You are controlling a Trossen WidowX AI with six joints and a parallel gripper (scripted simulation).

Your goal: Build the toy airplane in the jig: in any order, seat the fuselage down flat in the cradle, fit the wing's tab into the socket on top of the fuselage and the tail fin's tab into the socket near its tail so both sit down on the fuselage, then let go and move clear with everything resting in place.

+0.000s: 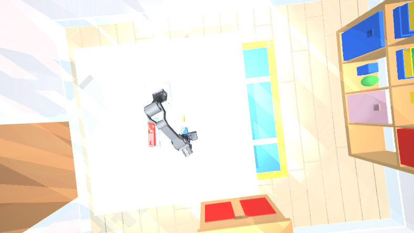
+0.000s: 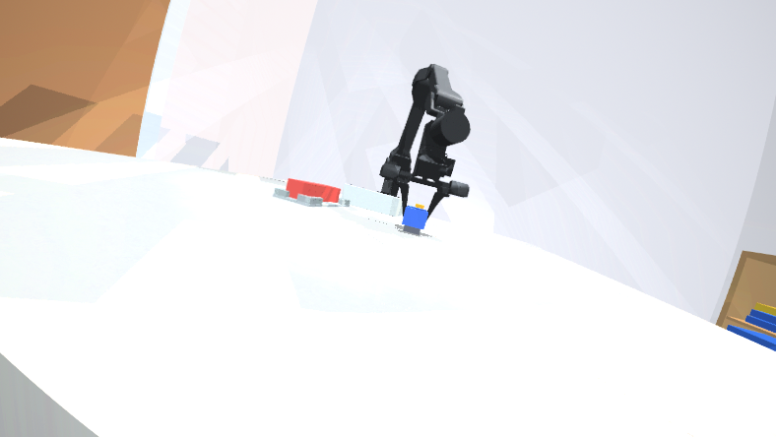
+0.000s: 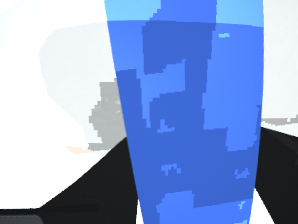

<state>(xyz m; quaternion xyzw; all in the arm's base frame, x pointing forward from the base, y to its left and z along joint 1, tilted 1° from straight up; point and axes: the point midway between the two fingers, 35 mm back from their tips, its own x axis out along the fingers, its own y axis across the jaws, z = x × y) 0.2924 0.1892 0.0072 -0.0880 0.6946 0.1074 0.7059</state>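
The red fuselage (image 1: 151, 134) (image 2: 313, 190) lies in the pale grey cradle (image 2: 309, 201), its sockets facing up in the top view. The blue wing (image 1: 184, 130) (image 2: 415, 214) (image 3: 175, 165) stands over a small dark base at the table. My gripper (image 1: 188, 138) (image 2: 416, 218) (image 3: 185, 139) points down and is shut on the wing, one finger against each side. The gripper and forearm hide part of the wing in the top view. The small orange-yellow tail fin (image 1: 184, 118) (image 2: 419, 206) is just beyond the wing, apart from the fuselage.
A pale low block (image 2: 371, 199) stands between the cradle and the arm's base. The arm (image 1: 169, 132) reaches across between the fuselage and the wing. Shelves (image 1: 341, 95) and a red-panelled cabinet (image 1: 237, 208) stand away from the table.
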